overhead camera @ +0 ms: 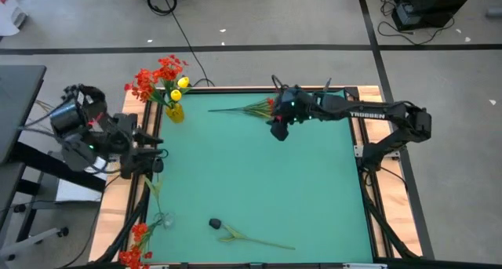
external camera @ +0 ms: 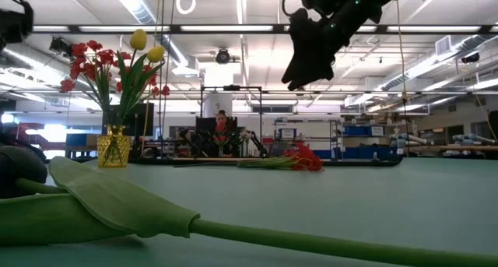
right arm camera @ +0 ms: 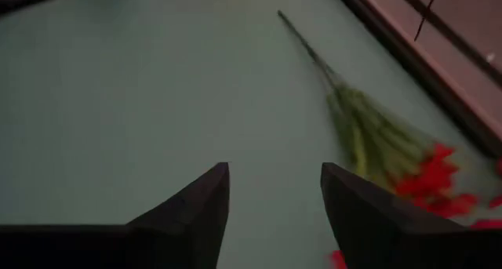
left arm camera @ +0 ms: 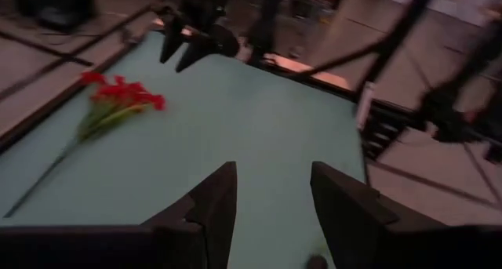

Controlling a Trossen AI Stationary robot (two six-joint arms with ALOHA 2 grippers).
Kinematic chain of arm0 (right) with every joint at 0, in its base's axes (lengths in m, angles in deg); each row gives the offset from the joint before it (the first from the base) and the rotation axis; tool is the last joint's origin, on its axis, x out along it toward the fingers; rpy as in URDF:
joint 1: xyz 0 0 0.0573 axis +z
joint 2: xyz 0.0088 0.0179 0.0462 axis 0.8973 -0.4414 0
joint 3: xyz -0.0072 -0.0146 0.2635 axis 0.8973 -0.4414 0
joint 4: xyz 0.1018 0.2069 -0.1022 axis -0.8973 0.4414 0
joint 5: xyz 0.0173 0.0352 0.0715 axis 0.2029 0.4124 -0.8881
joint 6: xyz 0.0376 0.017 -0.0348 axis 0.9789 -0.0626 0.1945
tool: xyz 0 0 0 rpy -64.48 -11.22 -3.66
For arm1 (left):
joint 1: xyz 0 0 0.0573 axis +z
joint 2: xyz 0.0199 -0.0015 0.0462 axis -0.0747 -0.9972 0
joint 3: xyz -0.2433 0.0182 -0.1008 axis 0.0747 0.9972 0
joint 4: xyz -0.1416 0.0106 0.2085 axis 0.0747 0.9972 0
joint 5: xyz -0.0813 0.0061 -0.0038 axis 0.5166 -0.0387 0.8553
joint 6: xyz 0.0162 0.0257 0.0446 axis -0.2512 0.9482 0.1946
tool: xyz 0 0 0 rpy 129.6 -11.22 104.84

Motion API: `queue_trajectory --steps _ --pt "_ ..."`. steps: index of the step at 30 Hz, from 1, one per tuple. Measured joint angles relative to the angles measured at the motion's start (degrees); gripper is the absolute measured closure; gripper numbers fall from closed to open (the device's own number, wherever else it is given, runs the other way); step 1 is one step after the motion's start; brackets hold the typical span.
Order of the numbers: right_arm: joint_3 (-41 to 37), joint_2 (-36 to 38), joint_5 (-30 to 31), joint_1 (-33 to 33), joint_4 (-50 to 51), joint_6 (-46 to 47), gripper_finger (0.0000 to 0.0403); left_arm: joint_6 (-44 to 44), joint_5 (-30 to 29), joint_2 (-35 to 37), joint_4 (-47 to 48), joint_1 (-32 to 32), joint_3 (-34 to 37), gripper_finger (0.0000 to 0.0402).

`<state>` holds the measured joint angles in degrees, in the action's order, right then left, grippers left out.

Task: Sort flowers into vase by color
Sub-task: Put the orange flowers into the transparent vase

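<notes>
You have a green table top (overhead camera: 259,175) edged by a pale wooden frame (overhead camera: 110,214), standing on a grey floor (overhead camera: 274,18) crossed by dark tape lines. At 11 o'clock from the table a black cable (overhead camera: 182,30) runs over the floor toward the table's far edge. At 1 o'clock, dark equipment (overhead camera: 427,6) sits on the floor. Looking level across the table, you see a person (external camera: 222,127) seated well behind it, under long ceiling lights (external camera: 257,29).
</notes>
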<state>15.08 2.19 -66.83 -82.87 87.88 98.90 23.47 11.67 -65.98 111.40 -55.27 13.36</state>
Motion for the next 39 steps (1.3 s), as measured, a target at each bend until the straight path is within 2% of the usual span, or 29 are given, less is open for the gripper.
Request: queue_trajectory --steps 5,10,14,17,20,24,33,36,39 --pt "0.02 -0.83 -1.46 -4.66 -0.11 -9.66 0.0157 0.06 1.37 -4.38 -4.17 9.58 0.00 0.0232" --pt "0.00 -5.79 -5.92 -8.21 0.69 -15.59 0.0124 2.91 8.47 -9.71 -10.69 20.45 0.00 0.0232" --pt "0.00 -9.98 -6.58 -8.99 0.12 -20.76 0.0120 5.66 14.17 -14.19 -14.35 29.39 0.02 0.0232" --pt "0.00 -12.40 -6.58 -9.21 -0.74 -23.27 0.0121 1.94 16.25 -16.07 -14.29 35.64 0.04 0.0232" --pt "1.65 -15.03 -6.47 -9.41 0.06 -24.60 0.0121 -1.21 21.38 -17.17 -14.20 42.75 0.04 0.0232" --pt "7.97 -20.06 -5.41 -9.71 3.70 -27.77 0.0119 6.52 30.37 -19.32 -14.12 51.26 0.06 0.0232" --pt "28.27 -34.01 -3.95 -11.42 15.31 -32.46 0.0119 22.52 44.49 -24.73 -14.78 68.69 0.07 0.0232" --pt "34.69 -38.57 -4.56 -12.55 20.03 -33.75 0.0119 26.64 51.02 -26.93 -14.98 72.74 0.07 0.0232" --pt "39.56 -42.58 -6.23 -14.05 23.33 -33.48 0.0119 29.79 53.39 -28.85 -15.03 75.36 0.07 0.0232"
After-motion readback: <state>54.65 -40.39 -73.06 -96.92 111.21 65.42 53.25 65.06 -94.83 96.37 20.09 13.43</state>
